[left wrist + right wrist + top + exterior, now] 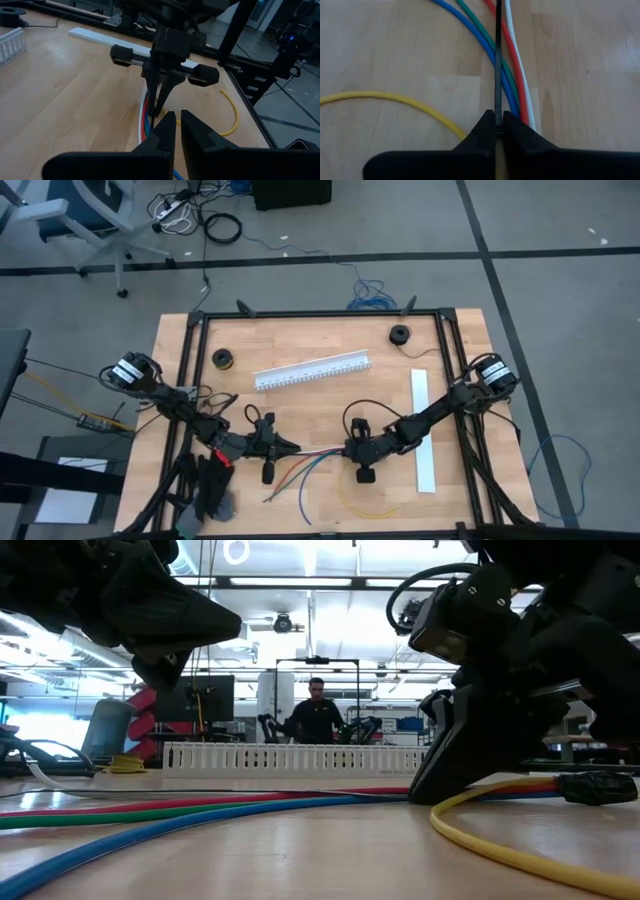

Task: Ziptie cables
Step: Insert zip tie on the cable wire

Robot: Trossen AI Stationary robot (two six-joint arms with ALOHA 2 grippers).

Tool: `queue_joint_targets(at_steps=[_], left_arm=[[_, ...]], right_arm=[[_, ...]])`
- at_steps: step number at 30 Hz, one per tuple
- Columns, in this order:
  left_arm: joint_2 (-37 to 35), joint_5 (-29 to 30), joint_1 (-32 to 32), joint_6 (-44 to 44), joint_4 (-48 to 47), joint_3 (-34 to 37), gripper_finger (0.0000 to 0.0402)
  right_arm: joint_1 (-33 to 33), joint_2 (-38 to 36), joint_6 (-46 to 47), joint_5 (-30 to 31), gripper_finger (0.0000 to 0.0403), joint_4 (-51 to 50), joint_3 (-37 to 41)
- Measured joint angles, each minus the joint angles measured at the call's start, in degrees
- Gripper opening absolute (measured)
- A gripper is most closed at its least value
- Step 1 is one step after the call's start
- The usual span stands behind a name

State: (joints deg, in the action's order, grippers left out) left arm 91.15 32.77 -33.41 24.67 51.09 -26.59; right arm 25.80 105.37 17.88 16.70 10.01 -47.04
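We have the thin red, green, blue and white cables (pixel 512 85) lying bunched side by side on the light wooden desk (pixel 330 395), running between the two arms, so a tie can go round them in one spot. The right end effector (pixel 495 125) is down at the bundle, pinched shut on a thin black ziptie strip (pixel 498 60) that lies straight along the wires; we judge it has only just closed on it to pick it up. The left end effector (pixel 177 127) faces it just across the bundle, fingers closed with nothing between them, likely waiting to take the other end. The loose yellow cable (pixel 395 102) curves off apart, outside the bunch.
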Motion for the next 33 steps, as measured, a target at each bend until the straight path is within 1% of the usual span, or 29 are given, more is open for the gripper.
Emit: queue_joint_targets(at_steps=[3, 13, 17, 19, 26, 33], left_arm=[[0.0, 0.0, 0.0, 0.0, 0.0, 0.0, 0.0002], [0.0, 0.0, 0.0, 0.0, 0.0, 0.0, 0.0002], [0.0, 0.0, 0.0, 0.0, 0.0, 0.0, 0.0002], [0.0, 0.0, 0.0, -0.1, 0.0, 0.0, 0.0002], [0.1, 0.2, 0.2, -0.5, -0.1, 0.0, 0.0002], [3.3, 5.0, 1.3, -0.1, -1.9, 0.0, 0.0002]], right_arm=[[0.0, -1.3, -0.6, 1.2, 0.0003, -0.4, 0.1], [-0.5, -9.1, -5.1, 10.3, 0.0001, -3.0, 0.2], [-2.4, -10.6, -3.9, 12.6, 0.0001, -7.0, 0.2], [-3.1, -10.9, -2.0, 13.0, 0.0, -9.1, 0.2], [-3.7, -10.9, 2.0, 14.3, 0.0, -6.6, 0.2], [-3.6, -10.9, 2.1, 14.4, 0.0, -4.4, 0.2]])
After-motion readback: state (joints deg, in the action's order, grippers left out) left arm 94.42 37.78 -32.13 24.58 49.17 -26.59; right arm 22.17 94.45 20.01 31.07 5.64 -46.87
